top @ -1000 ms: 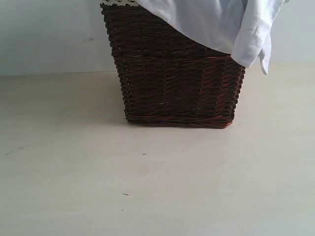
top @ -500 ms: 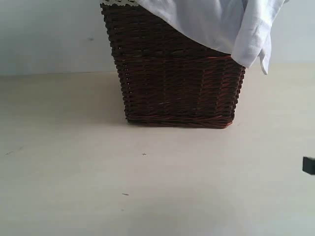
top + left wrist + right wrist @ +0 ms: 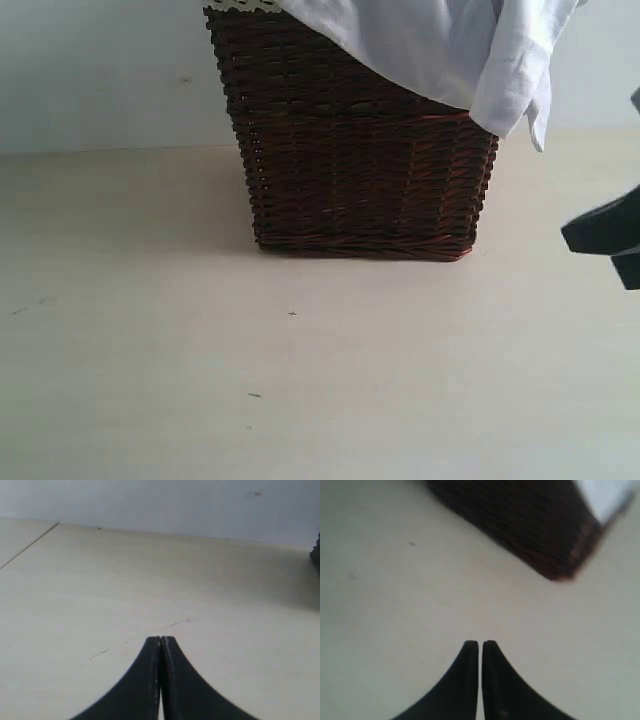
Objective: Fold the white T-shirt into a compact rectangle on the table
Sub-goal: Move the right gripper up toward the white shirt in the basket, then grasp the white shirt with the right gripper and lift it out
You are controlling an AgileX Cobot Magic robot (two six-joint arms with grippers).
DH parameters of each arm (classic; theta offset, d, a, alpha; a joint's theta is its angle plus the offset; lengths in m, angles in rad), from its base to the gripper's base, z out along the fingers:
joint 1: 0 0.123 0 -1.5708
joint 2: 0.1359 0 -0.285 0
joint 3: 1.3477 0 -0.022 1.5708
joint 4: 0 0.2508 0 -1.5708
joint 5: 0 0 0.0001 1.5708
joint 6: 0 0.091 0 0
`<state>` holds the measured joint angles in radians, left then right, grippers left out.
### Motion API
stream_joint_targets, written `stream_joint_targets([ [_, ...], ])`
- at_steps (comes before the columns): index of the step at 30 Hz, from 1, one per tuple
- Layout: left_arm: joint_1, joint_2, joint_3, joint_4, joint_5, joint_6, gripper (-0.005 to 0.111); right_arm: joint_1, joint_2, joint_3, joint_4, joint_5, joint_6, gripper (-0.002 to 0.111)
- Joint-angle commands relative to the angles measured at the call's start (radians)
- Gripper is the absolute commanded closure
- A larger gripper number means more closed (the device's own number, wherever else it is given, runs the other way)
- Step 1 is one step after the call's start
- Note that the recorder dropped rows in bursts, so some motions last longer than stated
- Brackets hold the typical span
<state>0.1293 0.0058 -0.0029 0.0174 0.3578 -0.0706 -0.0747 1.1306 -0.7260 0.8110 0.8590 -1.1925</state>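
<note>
While left end effector (image 3: 160, 639) and right end effector (image 3: 480, 644) sit closed, empty: open right before seizing white T-shirt (image 3: 440, 50) above it.

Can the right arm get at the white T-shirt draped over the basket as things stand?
Probably yes. The right gripper hovers over the table beside the basket, over whose rim the white T-shirt hangs, with nothing between them. Its jaws are shut and must open first.
</note>
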Motion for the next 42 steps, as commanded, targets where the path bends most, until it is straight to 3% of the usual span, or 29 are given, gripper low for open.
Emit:
stream_joint_targets([
  [1, 0.003, -0.006, 0.003, 0.002, -0.008, -0.005, 0.107, -0.089, 0.001, -0.061, 0.278, 0.227, -0.437, 0.098],
  [3, 0.003, -0.006, 0.003, 0.002, -0.008, -0.005, 0.107, -0.120, 0.003, -0.071, 0.306, 0.227, -0.442, 0.087],
  [7, 0.003, -0.006, 0.003, 0.002, -0.008, -0.005, 0.107, -0.182, 0.031, -0.081, 0.380, 0.225, -0.430, 0.052],
  [9, 0.003, -0.006, 0.003, 0.002, -0.008, -0.005, 0.107, -0.189, 0.055, -0.081, 0.464, 0.199, -0.406, 0.042],
  [15, 0.003, -0.006, 0.003, 0.002, -0.008, -0.005, 0.107, -0.187, 0.168, -0.081, 0.755, 0.216, -0.370, 0.043],
  [24, 0.003, -0.006, 0.003, 0.002, -0.008, -0.005, 0.107, -0.162, 0.332, -0.142, 0.849, 0.211, -0.375, 0.044],
  [27, 0.003, -0.006, 0.003, 0.002, -0.008, -0.005, 0.107, -0.134, 0.375, -0.195, 0.849, 0.232, -0.375, 0.049],
  [29, 0.003, -0.006, 0.003, 0.002, -0.008, -0.005, 0.107, -0.123, 0.384, -0.232, 0.849, 0.281, -0.375, 0.066],
  [32, 0.003, -0.006, 0.003, 0.002, -0.008, -0.005, 0.107, -0.123, 0.353, -0.259, 0.850, 0.319, -0.375, 0.104],
  [33, 0.003, -0.006, 0.003, 0.002, -0.008, -0.005, 0.107, -0.123, 0.343, -0.259, 0.850, 0.319, -0.375, 0.109],
  [38, 0.003, -0.006, 0.003, 0.002, -0.008, -0.005, 0.107, -0.123, 0.259, -0.259, 0.933, 0.317, -0.414, 0.108],
  [42, 0.003, -0.006, 0.003, 0.002, -0.008, -0.005, 0.107, -0.123, 0.183, -0.352, 0.933, 0.262, -0.626, 0.108],
])
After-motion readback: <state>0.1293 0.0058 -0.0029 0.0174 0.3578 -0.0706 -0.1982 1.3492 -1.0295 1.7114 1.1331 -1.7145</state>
